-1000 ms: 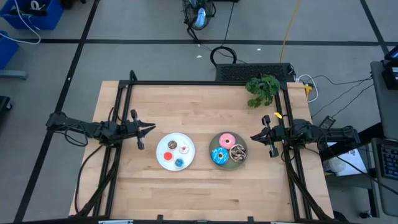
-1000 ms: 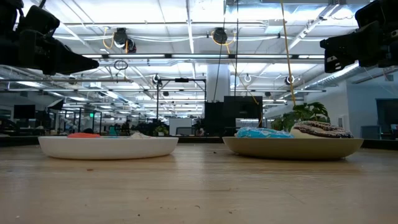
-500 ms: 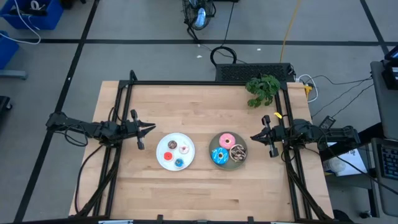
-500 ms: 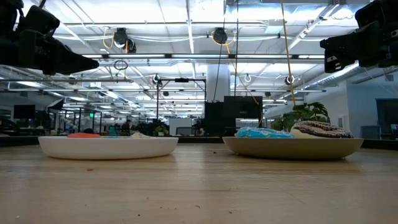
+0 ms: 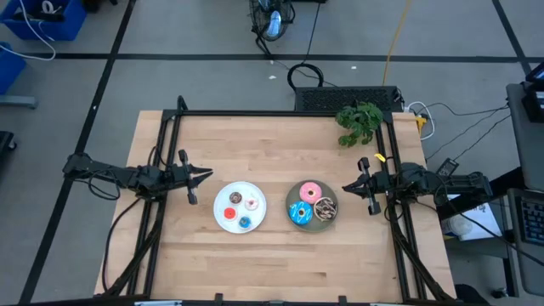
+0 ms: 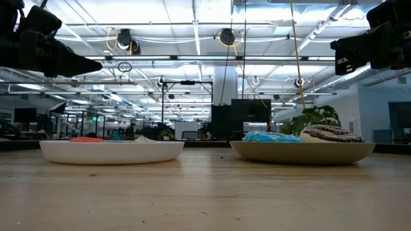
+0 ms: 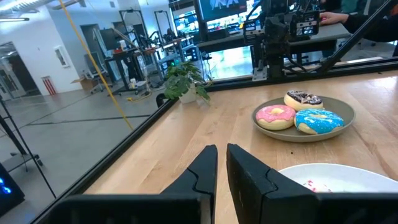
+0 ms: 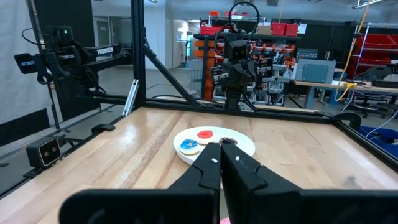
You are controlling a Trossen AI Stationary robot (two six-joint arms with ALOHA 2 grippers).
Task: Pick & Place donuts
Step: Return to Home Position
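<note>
- Your left gripper (image 5: 208, 176) hangs over the left side of the table (image 5: 255, 144), aimed at the white plate (image 5: 257, 214); your right gripper (image 5: 345, 188) hangs over the right side, aimed at the grey plate (image 5: 316, 227)
- The two plates lie side by side between your grippers, near each other but apart, and only bare wood lies between each gripper and its nearer plate
- The white plate carries the four tiny ones: a pale donut (image 5: 229, 213), a red donut (image 5: 234, 198), a light blue donut (image 5: 245, 223) and a brown donut (image 5: 252, 202)
- The grey plate carries the three larger ones, packed close together: the blue donut (image 5: 298, 213), the pink-iced donut (image 5: 311, 191) and the brown sprinkled donut (image 5: 325, 207)
- A leafy plant (image 5: 359, 121) sits at the back right corner against the black frame rail (image 5: 280, 113), well apart from both plates
- The left gripper's fingers are drawn together with only a thin slit between them, and they hold nothing
- The right gripper's fingertips meet, and they hold nothing either
- The low view shows both grippers raised high above the tabletop, touching no plate or donut
- Your surface is light wood boxed in by the black frame, on a grey floor strewn with cables
- Beyond the table, the low view looks into a large hall with rows of ceiling lights
</note>
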